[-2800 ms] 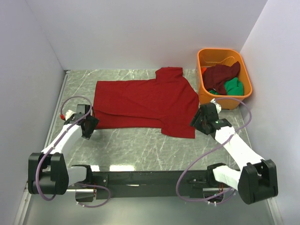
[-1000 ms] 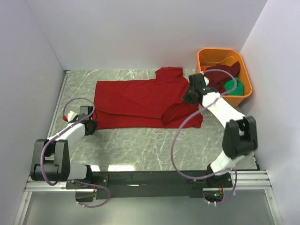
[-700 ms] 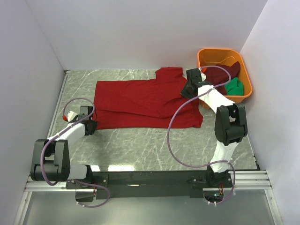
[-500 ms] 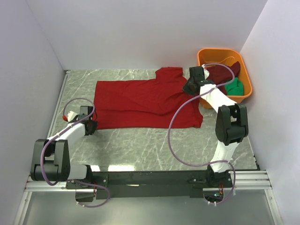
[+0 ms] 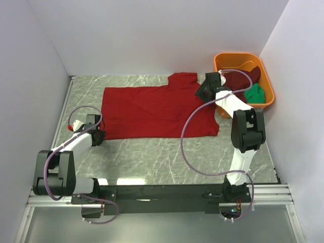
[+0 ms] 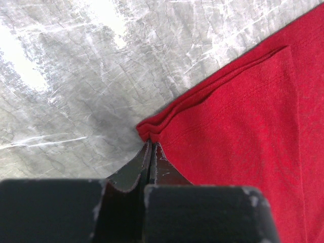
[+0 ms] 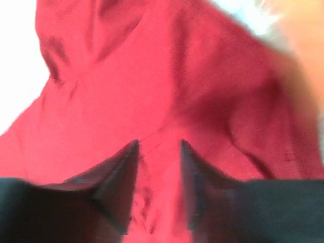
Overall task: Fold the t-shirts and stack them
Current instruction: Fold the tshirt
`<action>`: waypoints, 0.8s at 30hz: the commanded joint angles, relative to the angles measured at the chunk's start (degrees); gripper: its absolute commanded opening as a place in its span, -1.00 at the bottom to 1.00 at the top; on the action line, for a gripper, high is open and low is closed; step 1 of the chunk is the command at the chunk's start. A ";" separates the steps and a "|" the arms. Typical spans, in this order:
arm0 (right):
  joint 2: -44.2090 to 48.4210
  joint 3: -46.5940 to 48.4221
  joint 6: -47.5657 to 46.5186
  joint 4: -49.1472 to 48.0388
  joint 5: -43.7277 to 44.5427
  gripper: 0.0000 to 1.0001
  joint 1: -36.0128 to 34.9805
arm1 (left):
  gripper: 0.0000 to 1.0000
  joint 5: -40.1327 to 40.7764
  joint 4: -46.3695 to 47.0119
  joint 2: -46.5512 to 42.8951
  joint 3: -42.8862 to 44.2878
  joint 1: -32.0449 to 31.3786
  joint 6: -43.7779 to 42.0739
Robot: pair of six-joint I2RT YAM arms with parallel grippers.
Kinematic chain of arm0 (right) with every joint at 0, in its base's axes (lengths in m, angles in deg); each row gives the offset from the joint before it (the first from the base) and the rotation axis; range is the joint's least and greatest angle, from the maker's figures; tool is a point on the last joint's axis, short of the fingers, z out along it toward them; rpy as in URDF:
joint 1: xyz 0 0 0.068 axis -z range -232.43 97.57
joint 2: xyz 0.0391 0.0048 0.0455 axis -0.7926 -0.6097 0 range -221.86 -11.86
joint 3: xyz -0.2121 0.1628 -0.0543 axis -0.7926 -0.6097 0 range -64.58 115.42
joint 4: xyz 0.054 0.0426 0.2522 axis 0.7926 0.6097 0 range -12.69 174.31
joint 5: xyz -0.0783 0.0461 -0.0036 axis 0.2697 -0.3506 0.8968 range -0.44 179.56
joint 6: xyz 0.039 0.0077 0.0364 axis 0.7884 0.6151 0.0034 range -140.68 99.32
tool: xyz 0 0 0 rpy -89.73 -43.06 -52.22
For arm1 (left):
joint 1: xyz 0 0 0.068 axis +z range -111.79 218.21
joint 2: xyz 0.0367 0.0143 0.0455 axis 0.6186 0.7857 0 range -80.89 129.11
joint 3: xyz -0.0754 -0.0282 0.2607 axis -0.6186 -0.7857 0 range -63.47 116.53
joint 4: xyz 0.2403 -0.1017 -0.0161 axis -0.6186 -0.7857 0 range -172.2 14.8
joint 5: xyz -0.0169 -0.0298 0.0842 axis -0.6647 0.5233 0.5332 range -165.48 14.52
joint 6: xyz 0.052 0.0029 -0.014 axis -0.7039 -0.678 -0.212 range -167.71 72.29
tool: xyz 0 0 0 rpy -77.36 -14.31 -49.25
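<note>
Evidently left hand (image 6: 150, 146) pinched shut on red t-shirt (image 5: 157, 109) corner; right hand (image 7: 158, 143) parted over same shirt, holding nothing

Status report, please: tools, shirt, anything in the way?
Left tool shut at corner of bright red cloth t-shirt. Right tool open above same shirt. Orange plastic tub close beside it.

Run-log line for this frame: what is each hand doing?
left hand: shut on near-left corner of bright red cloth t-shirt | right hand: open over shirt's far-right part, beside orange plastic tub | fold: unfinished
</note>
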 commanded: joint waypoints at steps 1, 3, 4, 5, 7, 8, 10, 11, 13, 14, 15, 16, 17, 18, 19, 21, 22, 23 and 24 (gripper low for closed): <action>1.18 3.59 -1.06 2.33 0.10 0.14 0.36 | -0.99 0.02 0.14 -0.37 0.41 0.00 -0.42; 2.85 2.20 -1.50 4.09 -0.16 0.23 0.19 | -0.99 0.11 0.05 -0.55 0.41 0.00 -0.24; 5.47 0.96 -1.76 4.35 -0.25 0.25 0.01 | -0.99 0.03 -0.03 -0.64 0.32 0.00 -0.24; 6.97 -0.44 -1.85 4.88 0.10 0.25 0.01 | -0.99 0.02 -0.12 -0.99 0.32 0.00 -0.16; 12.31 -6.06 -2.11 4.88 0.19 0.27 -0.16 | -0.99 0.11 -0.21 -1.34 0.32 0.00 -0.07; 14.26 -8.25 -2.12 4.19 0.19 0.27 -0.08 | -0.99 0.29 -0.30 -1.51 0.32 0.00 -0.07; 17.69 -14.41 -2.73 3.83 -0.16 0.27 -0.16 | -0.99 0.38 -0.30 -1.87 0.23 0.00 0.20; 20.49 -16.17 -3.08 4.18 -0.51 0.27 -0.17 | -0.99 0.38 -0.30 -2.04 0.23 0.00 0.20; 24.19 -20.83 -3.69 4.62 -0.52 0.25 -0.17 | -0.99 0.03 -0.21 -2.22 0.15 0.00 0.11; 25.43 -24.32 -3.96 4.53 -0.60 0.24 -0.34 | -0.92 -0.41 0.31 -2.39 0.23 0.00 -0.24; 26.83 -26.19 -4.05 4.18 -0.60 0.23 -0.25 | -0.83 -0.59 0.58 -2.57 0.15 0.00 -0.33; 29.63 -28.03 -4.22 3.83 -0.52 0.23 -0.43 | -0.74 -0.85 0.75 -2.74 0.23 0.00 -0.33; 30.88 -29.70 -4.31 3.13 -0.34 0.22 -0.52 | -0.55 -1.20 1.02 -3.44 0.15 0.00 -0.33; 32.11 -32.42 -4.49 3.12 0.27 0.21 -0.43 | -0.45 -1.64 1.19 -3.88 0.06 0.00 -0.33; 33.95 -33.66 -4.58 3.12 0.54 0.20 -0.52 | -0.35 -1.65 1.02 -4.24 -0.03 -0.09 -0.24; 36.41 -36.48 -5.10 3.21 1.41 0.19 -0.52 | -0.17 -1.47 0.50 -5.47 -0.29 -0.17 0.37; 37.30 -37.45 -5.10 3.13 2.03 0.19 -0.52 | -0.13 -1.03 0.14 -5.73 -0.21 -0.52 0.55; 38.00 -39.11 -5.10 2.78 2.38 0.19 -0.52 | -0.07 -0.68 -0.21 -6.17 0.06 -0.70 0.81; 38.62 -39.82 -5.10 2.69 2.82 0.19 -0.43 | -0.05 -0.33 -0.73 -6.26 0.15 -0.79 1.07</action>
